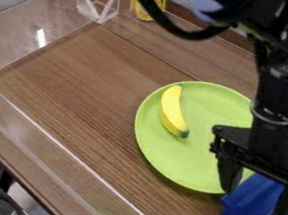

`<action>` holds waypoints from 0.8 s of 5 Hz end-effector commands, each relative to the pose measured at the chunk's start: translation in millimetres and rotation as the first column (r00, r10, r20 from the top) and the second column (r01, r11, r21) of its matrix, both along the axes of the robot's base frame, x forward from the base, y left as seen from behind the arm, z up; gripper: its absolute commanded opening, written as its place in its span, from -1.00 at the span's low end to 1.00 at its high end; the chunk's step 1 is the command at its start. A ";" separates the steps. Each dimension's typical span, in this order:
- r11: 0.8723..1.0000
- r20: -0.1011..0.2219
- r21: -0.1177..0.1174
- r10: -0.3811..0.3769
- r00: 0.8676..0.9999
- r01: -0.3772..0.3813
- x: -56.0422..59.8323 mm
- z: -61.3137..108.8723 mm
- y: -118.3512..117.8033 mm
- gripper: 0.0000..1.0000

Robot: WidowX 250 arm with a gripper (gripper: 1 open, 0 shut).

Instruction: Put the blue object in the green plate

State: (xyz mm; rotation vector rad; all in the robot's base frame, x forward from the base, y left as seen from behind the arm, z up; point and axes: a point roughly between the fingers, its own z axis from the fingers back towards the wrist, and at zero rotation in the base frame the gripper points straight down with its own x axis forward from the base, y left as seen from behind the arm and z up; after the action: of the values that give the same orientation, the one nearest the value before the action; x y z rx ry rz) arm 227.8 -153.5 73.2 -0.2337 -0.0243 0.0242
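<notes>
Brown wooden tabletop (pixel 67 99), grain running lengthwise, with a clear plastic barrier (pixel 70 175) along its left and near side. Green plate (pixel 187 161) at right of centre, shallow rim, lying flat. Banana (pixel 174 111), yellow, on the plate's left part, slightly curved, one end toward the far rim. Blue object (pixel 246 207) at the plate's near right edge, a ridged block set at a slant; its near end shows beyond the rim, the far portion hidden behind the claw. Whether any of it overlaps the rim: cannot tell. Black claw (pixel 256 186) comes down from the far right, directly over the block. Fingers spread wide, one to the left and one to the right, block visible between them. No pinch seen; contact with the block cannot be made out, the dark fingers covering its sides. Yellow-labelled can (pixel 150 6) at the far side, partly behind a black cable (pixel 172 23) that loops off the arm.
</notes>
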 end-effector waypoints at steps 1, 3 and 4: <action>1.000 0.046 -0.013 -0.011 0.999 0.012 0.0 -0.9 -2.0 1.00; 1.000 0.064 -0.007 -0.016 0.998 0.016 -3.7 -11.5 -1.7 1.00; 1.000 0.066 -0.001 -0.015 0.998 0.015 -4.2 -15.7 -2.8 1.00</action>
State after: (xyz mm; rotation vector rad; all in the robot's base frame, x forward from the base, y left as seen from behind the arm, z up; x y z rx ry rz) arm 223.3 -153.4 52.0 -0.2251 -0.0691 0.0133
